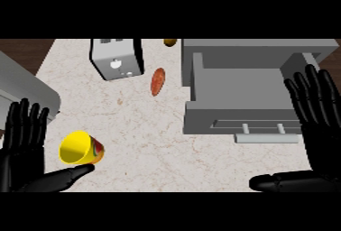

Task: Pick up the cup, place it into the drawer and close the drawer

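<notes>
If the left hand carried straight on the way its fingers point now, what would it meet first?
Probably the grey appliance at the counter's left edge, right ahead of the left hand; heights are unclear. The yellow cup lies beside that line, not in it.

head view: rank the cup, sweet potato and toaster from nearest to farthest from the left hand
From the left hand:
1. Yellow cup, right beside it, near its thumb.
2. Toaster, up at the counter's back.
3. Sweet potato, mid-counter, right of the toaster; close to call against the toaster.

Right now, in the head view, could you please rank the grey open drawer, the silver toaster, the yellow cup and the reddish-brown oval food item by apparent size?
1. Grey open drawer, by far the largest.
2. Silver toaster.
3. Yellow cup, which lies nearer the camera, so its true rank against the toaster is unsure.
4. Reddish-brown oval food item, the smallest.
</notes>
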Robot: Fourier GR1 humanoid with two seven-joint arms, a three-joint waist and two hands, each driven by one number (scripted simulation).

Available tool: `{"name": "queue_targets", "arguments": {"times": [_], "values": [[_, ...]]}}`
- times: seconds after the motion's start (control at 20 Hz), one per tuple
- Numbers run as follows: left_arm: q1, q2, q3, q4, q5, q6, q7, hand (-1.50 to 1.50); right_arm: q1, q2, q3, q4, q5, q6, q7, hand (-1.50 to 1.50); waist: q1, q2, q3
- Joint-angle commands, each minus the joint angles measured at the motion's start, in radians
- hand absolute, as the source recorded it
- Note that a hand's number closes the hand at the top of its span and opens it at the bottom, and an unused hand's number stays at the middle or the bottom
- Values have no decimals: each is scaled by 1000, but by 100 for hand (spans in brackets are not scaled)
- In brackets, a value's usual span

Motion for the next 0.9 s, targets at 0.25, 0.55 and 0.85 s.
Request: {"name": "queue_targets", "arguments": {"times": [0.25, 0.55, 0.85], "values": [[26, -13, 24, 206, -15, 8, -157, -150, -37, 16, 9, 36, 29, -18, 4, -150, 0, 1, 0], [60, 52, 129, 319, 61, -102, -282, -150, -100, 28, 40, 23, 61, -56, 75, -150, 2, 0, -1], [14, 21, 115, 457, 25, -80, -340, -150, -28, -17, -21, 18, -10, 27, 28, -150, -1, 0, 0]]}}
